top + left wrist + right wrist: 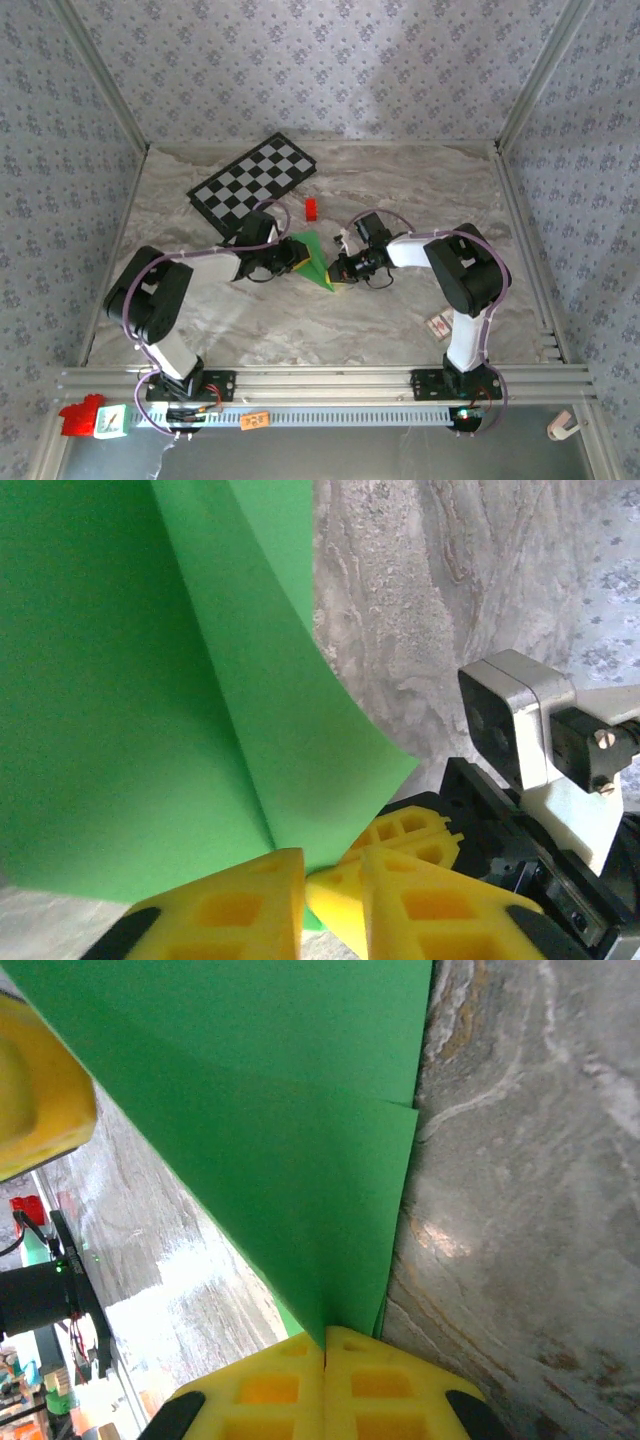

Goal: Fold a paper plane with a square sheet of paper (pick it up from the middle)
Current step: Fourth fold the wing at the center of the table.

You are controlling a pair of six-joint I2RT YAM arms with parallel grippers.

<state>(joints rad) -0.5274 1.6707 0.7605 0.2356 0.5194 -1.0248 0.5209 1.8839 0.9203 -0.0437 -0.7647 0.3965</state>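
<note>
The square sheet of paper (313, 258) is bright green and folded into a pointed wedge, held just above the marble table between both arms. My left gripper (290, 256) meets it from the left. In the left wrist view its yellow fingers (235, 905) are closing on the paper's lower edge (150, 710), where a crease runs down to the jaws. My right gripper (338, 268) comes from the right and is shut on the paper's narrow tip (300, 1140), with its fingers (270, 1390) pressed flat together. The right gripper's yellow fingers (415, 830) sit just to the right of the left gripper (305, 868).
A black-and-white checkered board (255, 183) lies at the back left with a small red block (311, 208) beside it. A small card (440, 323) lies near the right arm's base. The right wrist camera housing (520, 730) is close to the left fingers. Frame posts border the table.
</note>
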